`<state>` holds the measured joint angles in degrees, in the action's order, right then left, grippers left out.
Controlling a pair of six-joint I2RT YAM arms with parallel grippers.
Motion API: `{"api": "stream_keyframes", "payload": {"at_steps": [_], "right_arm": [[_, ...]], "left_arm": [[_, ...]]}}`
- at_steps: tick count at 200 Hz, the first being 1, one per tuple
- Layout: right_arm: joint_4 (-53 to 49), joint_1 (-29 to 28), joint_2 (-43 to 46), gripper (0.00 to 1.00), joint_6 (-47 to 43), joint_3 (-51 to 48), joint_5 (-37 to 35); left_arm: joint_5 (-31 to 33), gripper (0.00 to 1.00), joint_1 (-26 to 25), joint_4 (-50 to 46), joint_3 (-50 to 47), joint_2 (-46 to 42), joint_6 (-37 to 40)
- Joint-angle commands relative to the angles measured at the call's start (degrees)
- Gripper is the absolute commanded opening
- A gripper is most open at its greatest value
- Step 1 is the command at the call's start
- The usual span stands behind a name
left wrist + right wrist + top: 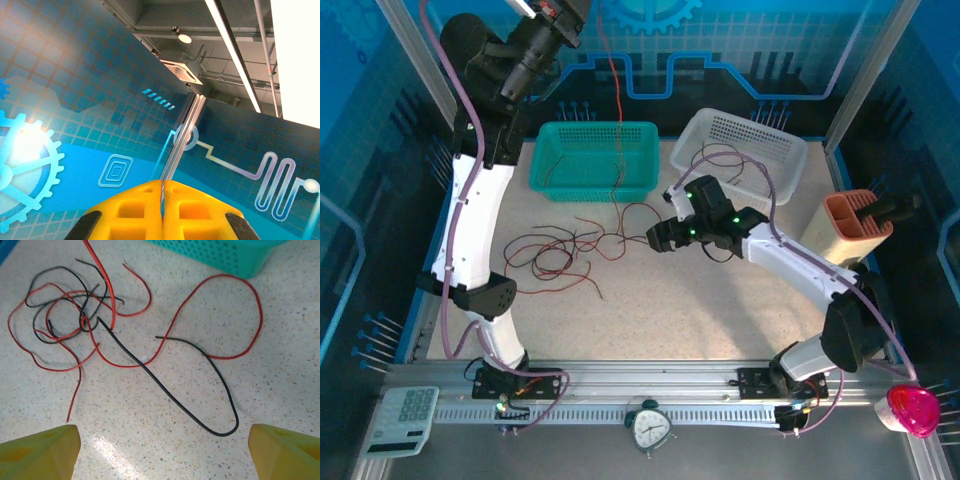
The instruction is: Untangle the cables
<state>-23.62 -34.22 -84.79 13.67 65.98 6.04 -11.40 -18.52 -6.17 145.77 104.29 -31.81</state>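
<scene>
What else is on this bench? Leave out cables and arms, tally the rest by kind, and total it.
Baskets: 2, the green basket and the white basket
Orange holder: 1
Alarm clock: 1
Calculator: 1
Pink dome: 1
Total: 6

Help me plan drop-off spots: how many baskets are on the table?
2. The teal basket stands at the far left of the table; the white basket stands just right of it, toward the far right corner. None seem hidden.
</scene>
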Motion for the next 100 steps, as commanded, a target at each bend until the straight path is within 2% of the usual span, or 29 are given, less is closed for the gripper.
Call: {"api": "stream_keyframes", "payload": {"at_steps": [1, 43, 100], "right_arm": [[3.1, -1.8, -1.7, 0.88, -4.5, 0.3, -0.2], [6.0, -4.0, -5.6, 0.88, -8.7, -0.8, 2.7], [8.2, -5.9, -13.3, 0.88, -9.9, 2.0, -5.9]], "left_arm": [[-0.5, 0.00, 0.2, 2.1, 1.7, -2.1, -2.0], [-1.0, 0.00, 0.2, 2.1, 1.7, -3.5, -3.1], [-1.2, 0.00, 0.2, 1.9, 1.8, -5.4, -3.6]]}}
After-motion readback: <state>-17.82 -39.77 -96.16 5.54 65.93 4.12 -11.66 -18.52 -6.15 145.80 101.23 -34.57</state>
